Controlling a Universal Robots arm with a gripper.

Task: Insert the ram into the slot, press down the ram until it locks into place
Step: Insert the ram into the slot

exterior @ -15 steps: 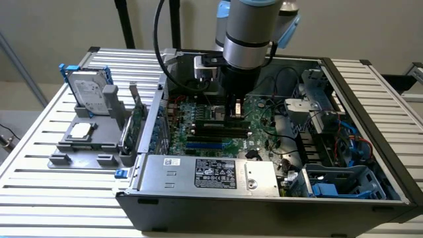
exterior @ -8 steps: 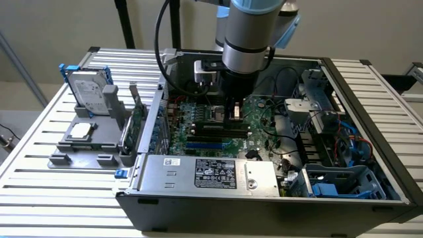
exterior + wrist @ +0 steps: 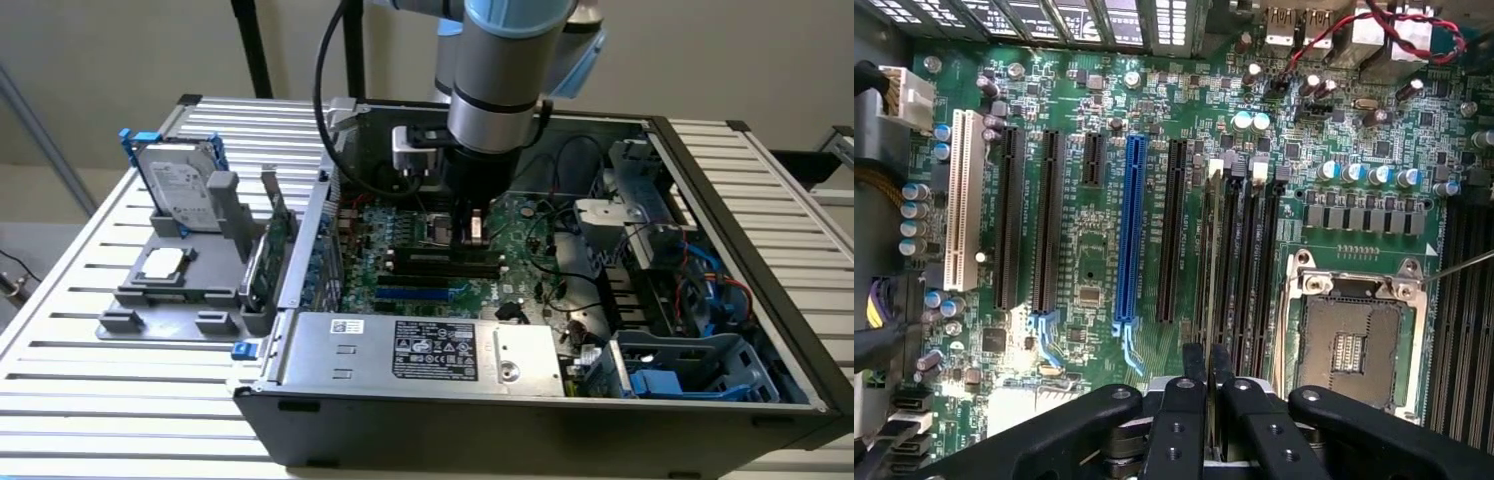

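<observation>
My gripper (image 3: 1207, 362) reaches down into the open computer case, and its fingers (image 3: 1194, 372) are shut on the ram (image 3: 1211, 250). The ram shows edge-on as a thin pale line running away from the fingertips. It lies along the slot (image 3: 1206, 262), the outermost of several parallel black memory sockets (image 3: 1249, 250) beside the CPU socket (image 3: 1351, 345). I cannot tell whether its edge is seated in the slot or just above it. In the exterior view the gripper (image 3: 470, 228) hangs over the memory sockets (image 3: 441, 262) in the middle of the motherboard.
A blue connector strip (image 3: 1132, 230), black expansion sockets (image 3: 1009, 220) and a white socket (image 3: 962, 200) run alongside. The power supply (image 3: 414, 350) closes the case's near side, a drive cage (image 3: 694, 370) its right. A grey fixture (image 3: 167, 290) holds a hard drive (image 3: 180, 190) and an upright card (image 3: 274, 250).
</observation>
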